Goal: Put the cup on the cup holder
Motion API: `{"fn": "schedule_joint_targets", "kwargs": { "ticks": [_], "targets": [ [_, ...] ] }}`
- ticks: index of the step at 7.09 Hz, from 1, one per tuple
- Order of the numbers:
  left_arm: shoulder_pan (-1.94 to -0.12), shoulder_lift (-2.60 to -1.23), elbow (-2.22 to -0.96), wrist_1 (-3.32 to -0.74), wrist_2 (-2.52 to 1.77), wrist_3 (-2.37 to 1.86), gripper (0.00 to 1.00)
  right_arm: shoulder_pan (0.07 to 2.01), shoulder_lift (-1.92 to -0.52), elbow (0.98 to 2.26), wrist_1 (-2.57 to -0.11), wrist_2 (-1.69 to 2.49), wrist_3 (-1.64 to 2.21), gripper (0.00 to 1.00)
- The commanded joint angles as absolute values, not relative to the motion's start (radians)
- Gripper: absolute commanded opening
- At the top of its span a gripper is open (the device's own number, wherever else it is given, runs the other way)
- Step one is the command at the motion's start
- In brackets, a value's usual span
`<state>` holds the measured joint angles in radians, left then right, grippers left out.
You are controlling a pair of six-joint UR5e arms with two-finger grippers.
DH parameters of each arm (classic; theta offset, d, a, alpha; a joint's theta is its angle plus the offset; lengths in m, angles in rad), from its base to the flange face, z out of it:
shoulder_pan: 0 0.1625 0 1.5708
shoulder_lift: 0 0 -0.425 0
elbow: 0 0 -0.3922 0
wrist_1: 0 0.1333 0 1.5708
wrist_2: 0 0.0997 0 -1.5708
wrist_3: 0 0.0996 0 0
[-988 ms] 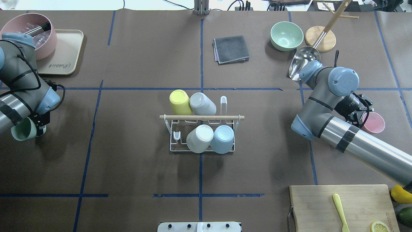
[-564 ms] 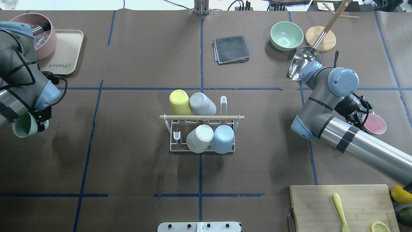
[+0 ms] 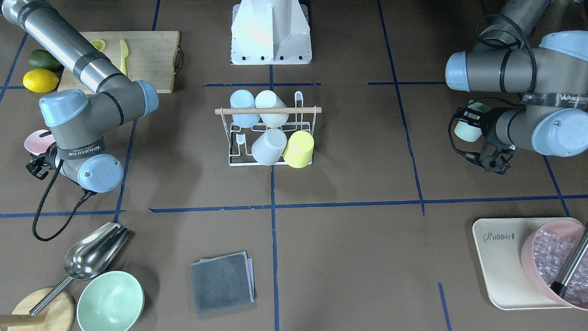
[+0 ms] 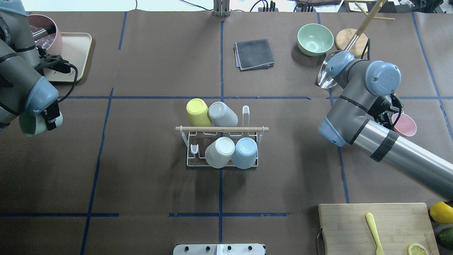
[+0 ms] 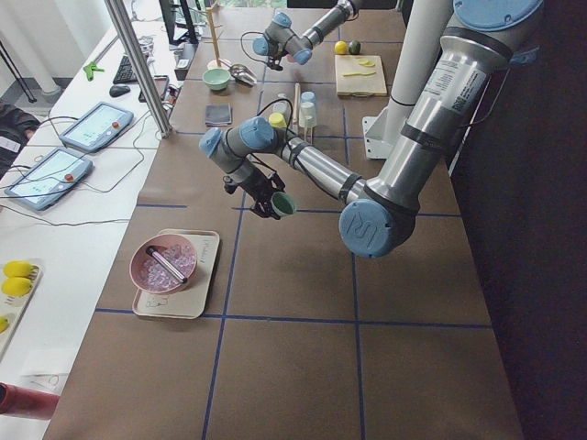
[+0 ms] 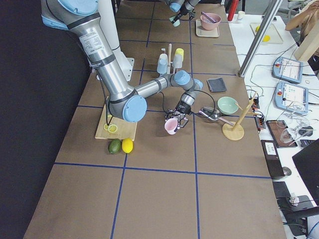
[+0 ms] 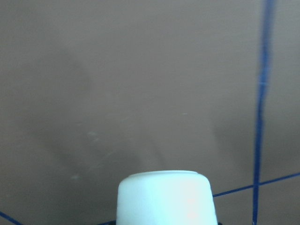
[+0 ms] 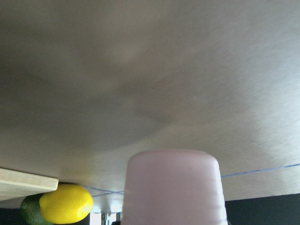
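Note:
The white wire cup holder (image 4: 191, 164) with a wooden rod (image 4: 247, 129) stands at the table's middle, also in the front view (image 3: 220, 111). It holds a yellow (image 4: 197, 112), a grey (image 4: 223, 114), a white (image 4: 220, 151) and a blue cup (image 4: 246, 152). One prong at the far right (image 4: 245, 110) and one at the near left (image 4: 194, 148) are bare. My left gripper (image 4: 49, 118) is shut on a mint green cup (image 4: 32, 124), held above the table far left. My right gripper (image 4: 387, 115) is shut on a pink cup (image 4: 404, 124), held above the table far right.
A beige tray (image 4: 72, 56) with a pink bowl of ice (image 4: 47, 33) is at the far left. A grey cloth (image 4: 254, 54), green bowl (image 4: 315, 39), metal scoop (image 4: 327, 72) and wooden stand (image 4: 352, 42) lie far right. A cutting board (image 4: 375, 226) and lemon (image 4: 440, 211) are near right.
My left arm has swung away from the robot with the green cup. My right wrist has shifted a little farther and inward with the pink cup. The holder and its cups have not moved.

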<state>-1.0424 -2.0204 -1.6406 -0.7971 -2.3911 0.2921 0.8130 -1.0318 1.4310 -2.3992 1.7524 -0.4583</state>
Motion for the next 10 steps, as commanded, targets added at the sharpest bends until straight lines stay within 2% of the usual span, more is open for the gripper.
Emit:
{"fn": "schedule_joint_targets", "kwargs": {
  "ticks": [1,2,4,6,8,10],
  "targets": [
    [-1.049,-2.028,-1.705,-1.005,-2.387,0.281,0.02,0.873,-1.045,1.634,-2.248,1.823,-0.456,0.05],
    [-1.045,-2.051,-1.712,-1.084,-2.385,0.281,0.02,0.885,-1.045,1.664,-2.188,1.935,-0.434,0.05],
    [-1.039,-2.135,-1.712,-1.21,-2.387,0.226,0.02,0.923,-1.086,1.699,-1.879,2.143,-0.402,0.05],
    [-1.032,-2.132,-1.715,-1.459,-2.387,0.131,0.02,0.954,-1.12,1.698,-1.6,2.372,-0.277,0.03],
    [-1.012,-2.09,-1.703,-1.815,-2.382,0.04,0.02,0.942,-1.121,1.617,-1.159,2.393,-0.049,0.03],
    [-1.011,-2.056,-1.73,-2.05,-2.318,-0.01,0.02,0.889,-1.121,1.502,-0.715,2.385,0.16,0.03]
  ]
}}
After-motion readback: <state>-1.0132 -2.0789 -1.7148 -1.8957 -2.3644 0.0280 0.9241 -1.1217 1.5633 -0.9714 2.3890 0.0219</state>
